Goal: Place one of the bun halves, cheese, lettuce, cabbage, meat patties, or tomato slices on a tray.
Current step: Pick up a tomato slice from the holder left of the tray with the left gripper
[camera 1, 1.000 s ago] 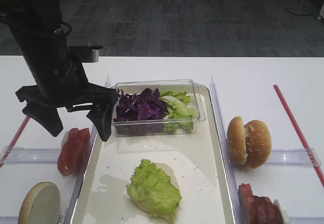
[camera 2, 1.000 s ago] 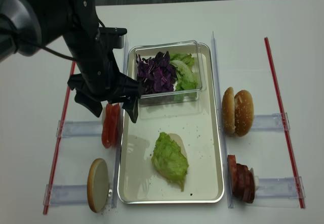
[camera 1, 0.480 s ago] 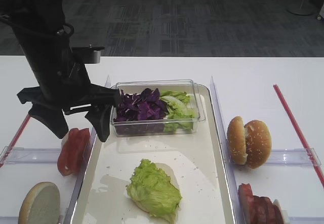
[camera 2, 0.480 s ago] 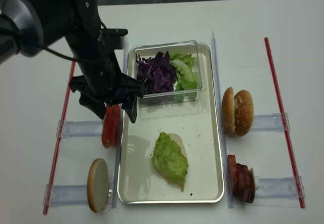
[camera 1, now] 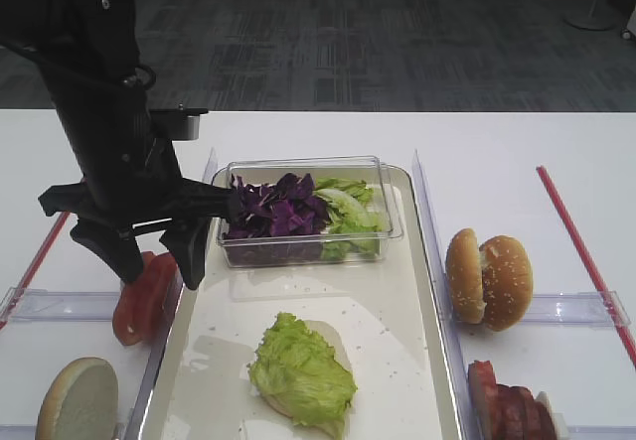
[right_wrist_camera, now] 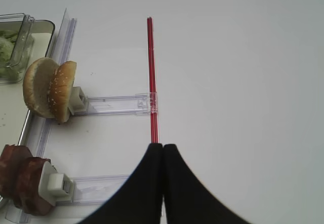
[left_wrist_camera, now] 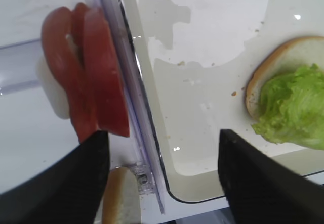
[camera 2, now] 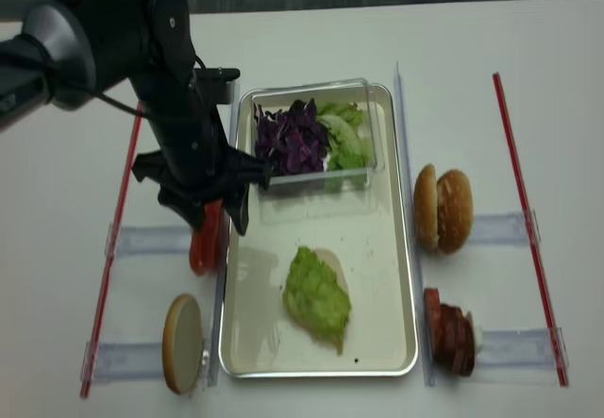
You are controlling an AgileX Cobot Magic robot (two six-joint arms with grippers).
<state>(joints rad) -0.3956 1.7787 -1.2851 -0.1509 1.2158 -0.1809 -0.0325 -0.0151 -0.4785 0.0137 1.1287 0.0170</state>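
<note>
Step in hand, as I judge it: pick-up of a tomato slice. The left gripper point(camera 1: 149, 261) hangs over the tomato slices point(camera 1: 142, 296), which stand on edge in a clear rack point(camera 1: 40, 304) at 9 o'clock of the tray point(camera 1: 397, 341), just outside its rim. Its jaws stand apart, one on either side of the stack's upper end; it is now clamped between them.

Next move, by my reading: lift clear of the rack, carry toward 3 o'clock onto the tray. Risk: two slices coming up together.

The right gripper point(right_wrist_camera: 162, 183) has its jaws part open, empty, over bare table well off at 3 o'clock.

Count:
- tomato slices, left rack: about three, hard to separate
- bun halves: one point(camera 1: 78, 398) at 7 o'clock of the tray; two point(camera 1: 489, 279) on edge at 3 o'clock; one under the lettuce point(camera 1: 301, 370) on the tray
- clear box point(camera 1: 308, 212) at the tray's 12 o'clock end: purple cabbage point(camera 1: 273, 207) plus green leaves
- meat patties point(camera 1: 507, 400) at 4 o'clock: count unclear
</note>
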